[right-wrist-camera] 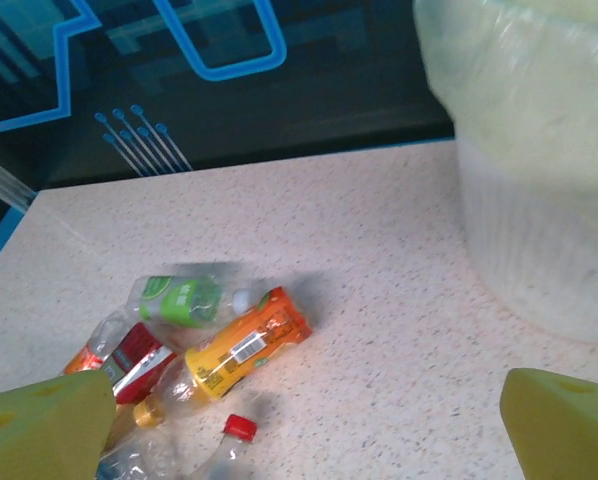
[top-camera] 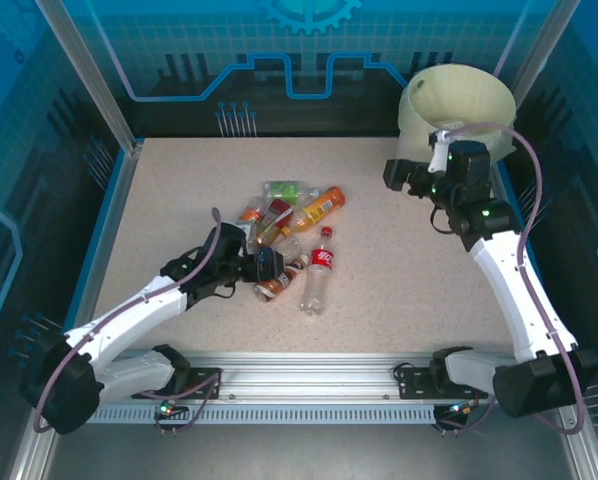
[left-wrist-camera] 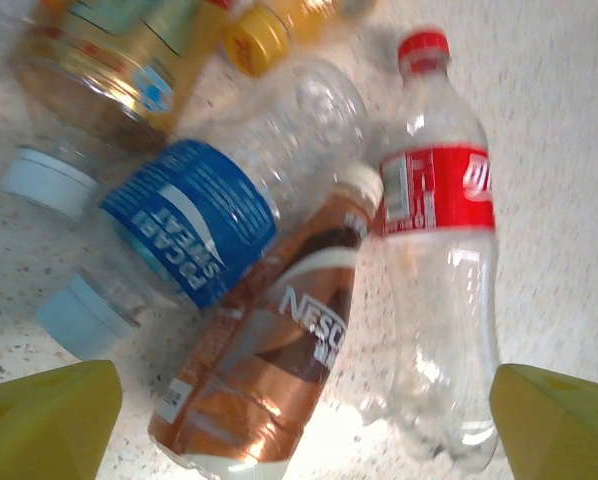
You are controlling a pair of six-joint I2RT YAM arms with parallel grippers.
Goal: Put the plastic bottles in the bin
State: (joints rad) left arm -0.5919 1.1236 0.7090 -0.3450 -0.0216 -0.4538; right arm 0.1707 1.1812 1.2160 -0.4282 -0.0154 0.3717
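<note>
The plastic bottles (top-camera: 289,235) lie in a loose pile mid-table. My left gripper (top-camera: 271,268) is above the pile's near edge, open. Between its yellow fingertips (left-wrist-camera: 49,425) lie the base of a brown-labelled bottle (left-wrist-camera: 279,350) and that of a clear red-labelled bottle (left-wrist-camera: 441,250), touching neither finger. A blue-labelled bottle (left-wrist-camera: 194,225) lies just beyond. The bin (top-camera: 459,100), a white bucket with a pale bag, stands at the far right corner. My right gripper (top-camera: 404,178) hangs open and empty beside the bin (right-wrist-camera: 539,190), facing an orange bottle (right-wrist-camera: 244,345) and a green-labelled one (right-wrist-camera: 184,298).
Blue enclosure walls and metal posts ring the speckled table (top-camera: 399,270). A metal rail (top-camera: 309,385) with both arm bases runs along the near edge. Bare tabletop stretches between the pile and the bin.
</note>
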